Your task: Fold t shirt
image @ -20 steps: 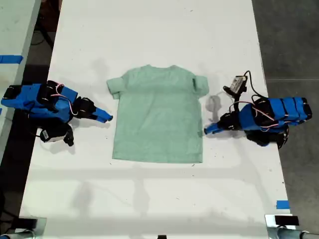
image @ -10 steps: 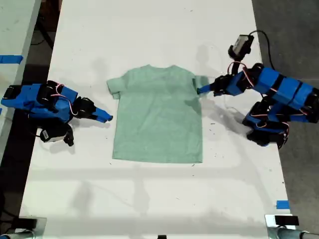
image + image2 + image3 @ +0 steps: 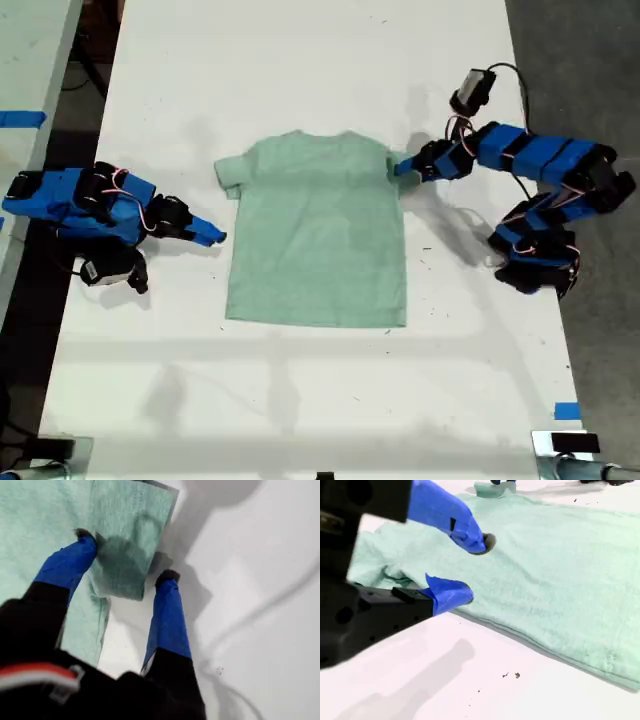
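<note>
One risk: first gripper [image 3: 125, 562], fingers spread astride the t shirt [image 3: 318, 230] sleeve, may bunch it.
Second gripper [image 3: 470, 570]: fingers spread.

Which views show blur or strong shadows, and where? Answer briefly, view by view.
Exterior view: sharp, with soft arm shadows on the white table. First wrist view: my first hand casts a dark shadow on the t shirt sleeve. Second wrist view: my second hand looks blurred up close.

T shirt [image 3: 45, 525] cut off in both wrist views
</note>
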Motion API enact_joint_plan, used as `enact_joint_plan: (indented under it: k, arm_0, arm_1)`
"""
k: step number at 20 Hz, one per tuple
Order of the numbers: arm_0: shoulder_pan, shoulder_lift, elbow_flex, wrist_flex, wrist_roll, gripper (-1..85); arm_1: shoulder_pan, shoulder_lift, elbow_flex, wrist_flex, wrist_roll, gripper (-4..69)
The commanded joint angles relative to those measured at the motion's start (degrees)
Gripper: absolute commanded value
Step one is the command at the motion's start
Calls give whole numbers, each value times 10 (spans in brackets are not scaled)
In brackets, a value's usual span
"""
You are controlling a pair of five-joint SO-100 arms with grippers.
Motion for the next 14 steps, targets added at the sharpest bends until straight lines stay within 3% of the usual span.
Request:
enact_joint_plan:
  k: [1,3,5,8,9,14]
  arm_0:
    - [5,4,5,-4,-8,126]
    - [5,4,5,-4,-8,126]
    - [5,4,5,-4,-8,126]
    - [4,4,5,-4,-8,126]
    - [4,4,5,-4,-8,126]
    - [4,4,5,-4,-8,126]
  arm_1:
    - [8,-28,14,-89,1,242]
    - [5,-48,35,-132,10,154]
    - [2,-54,34,-133,12,84]
    - [2,-46,-3,-73,9,64]
    - [3,-43,-21,-52,-4,13]
    - [7,-39,-125,57,-23,14]
